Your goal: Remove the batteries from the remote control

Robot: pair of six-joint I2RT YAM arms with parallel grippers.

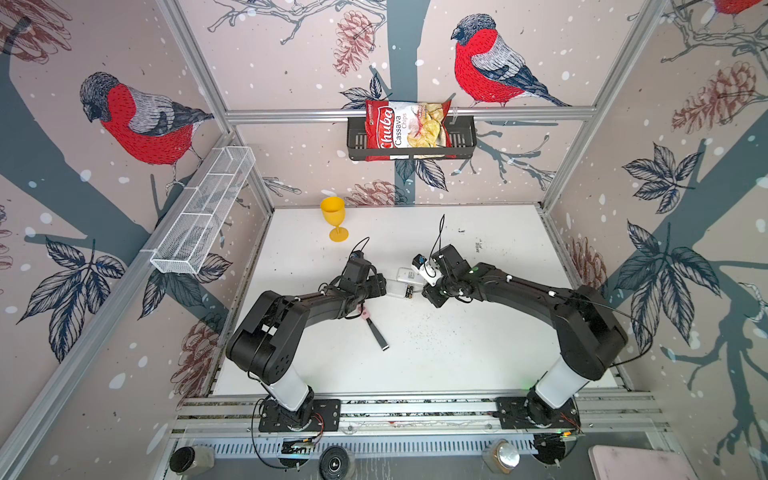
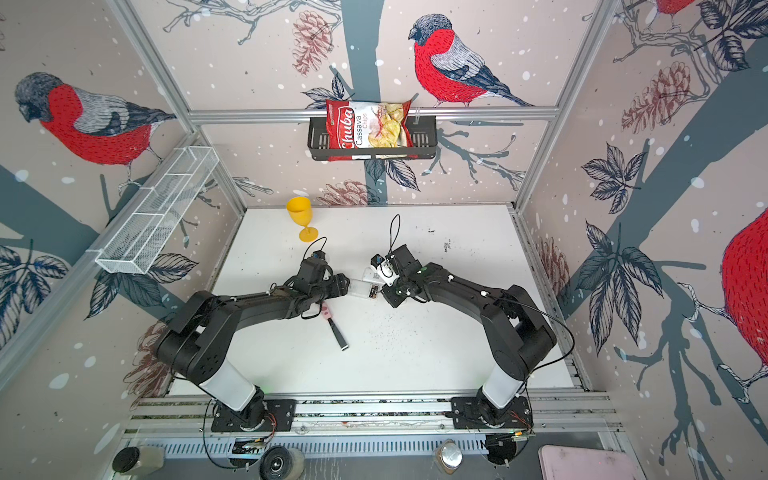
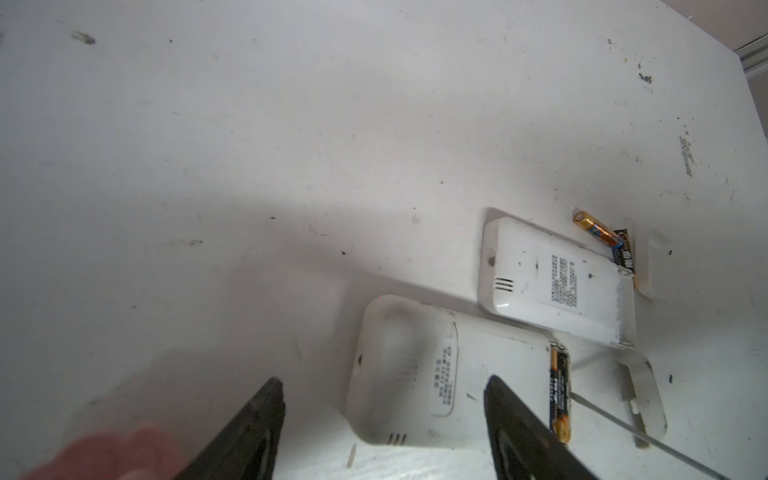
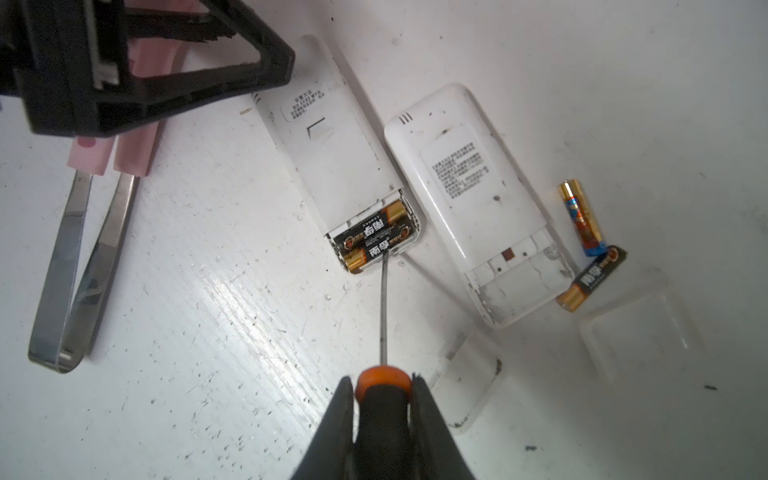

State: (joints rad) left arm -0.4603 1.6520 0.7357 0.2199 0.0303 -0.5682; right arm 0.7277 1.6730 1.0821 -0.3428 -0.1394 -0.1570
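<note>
Two white remotes lie face down in mid-table. The nearer remote control (image 4: 332, 158) (image 1: 400, 286) has its compartment open, with two batteries (image 4: 376, 237) (image 3: 559, 390) inside. My right gripper (image 4: 381, 380) (image 1: 428, 291) is shut on an orange-and-black screwdriver (image 4: 384, 419), whose tip touches those batteries. My left gripper (image 3: 383, 379) (image 1: 380, 286) is open at the remote's other end, one finger (image 3: 511, 415) above its back. The second remote (image 4: 478, 199) has an empty compartment; two loose batteries (image 4: 579, 216) (image 4: 590, 278) lie beside it.
Pink-handled metal tweezers (image 4: 79, 270) (image 1: 376, 332) lie by the left arm. Two loose compartment covers (image 4: 469, 374) (image 4: 636, 328) rest near the remotes. A yellow goblet (image 1: 333, 218) stands at the back. A black shelf (image 1: 357, 137) with a chips bag and a white wire basket (image 1: 203, 212) hang on the walls.
</note>
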